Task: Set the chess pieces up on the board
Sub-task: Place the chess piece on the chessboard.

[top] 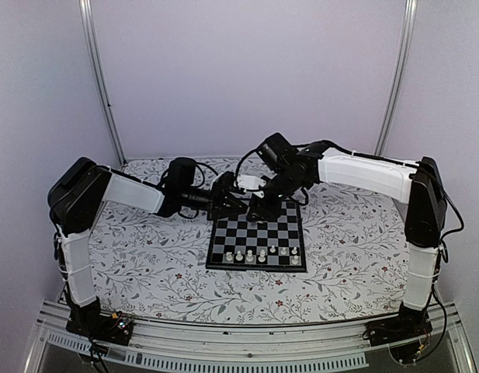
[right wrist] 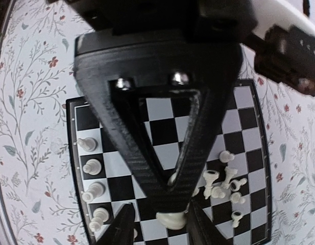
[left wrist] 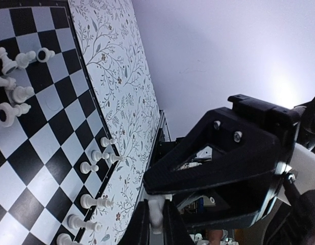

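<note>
Two arms are rising from a metal rail at 6 o'clock, the left arm at 7 o'clock and the right arm at 5 o'clock. Both are bending inward over a flower-patterned tablecloth.

Past the rail, the board is lying flat in the middle of the cloth. White chess pieces are sitting on its near side. A row of larger pieces is lining the 6 o'clock edge. A loose bunch of other pieces is sitting a little farther in, toward 3 o'clock, apart from the row.

Farther on, above the board's 12 o'clock edge, the two claws are meeting tip to tip. The left claw is reaching in from 9 o'clock and clamping one white piece between its fingers, holding it in the air over the squares. The right claw is pointing down from 1 o'clock. Its fingers are standing apart on either side of that same piece, with a gap plainly showing on one side, so it is not gripping.

Behind everything, at 12 o'clock, a pale wall is closing off the view, with two metal poles leaning along it.
</note>
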Robot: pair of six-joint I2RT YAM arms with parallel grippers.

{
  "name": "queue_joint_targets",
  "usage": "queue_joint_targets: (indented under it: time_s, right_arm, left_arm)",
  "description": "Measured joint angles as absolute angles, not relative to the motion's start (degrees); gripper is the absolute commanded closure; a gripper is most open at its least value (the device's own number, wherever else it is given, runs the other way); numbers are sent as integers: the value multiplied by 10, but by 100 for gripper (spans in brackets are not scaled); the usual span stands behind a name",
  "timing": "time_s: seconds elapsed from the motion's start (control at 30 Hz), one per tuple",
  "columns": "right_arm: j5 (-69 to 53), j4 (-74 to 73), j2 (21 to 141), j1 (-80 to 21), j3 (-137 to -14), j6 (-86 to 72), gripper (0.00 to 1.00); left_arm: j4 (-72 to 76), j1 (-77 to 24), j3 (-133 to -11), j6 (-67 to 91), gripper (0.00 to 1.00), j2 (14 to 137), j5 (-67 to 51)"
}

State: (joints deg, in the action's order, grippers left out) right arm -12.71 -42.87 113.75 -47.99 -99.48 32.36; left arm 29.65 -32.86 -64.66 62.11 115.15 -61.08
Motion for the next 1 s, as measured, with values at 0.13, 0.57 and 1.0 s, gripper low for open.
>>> queue_joint_targets:
  time_s: [0.13, 0.57, 1.0]
  right_arm:
    - [-157, -434, 1102, -459, -939, 325, 28]
    - [-281, -335, 887, -187, -729, 298, 23]
    - [-280, -240, 913, -153, -633, 278, 22]
  left_arm:
    - [226, -332, -673, 542, 100, 1151, -587]
    - [-118, -459, -841, 127, 98, 1115, -319]
    - [-286, -588, -922, -143, 98, 1136, -115]
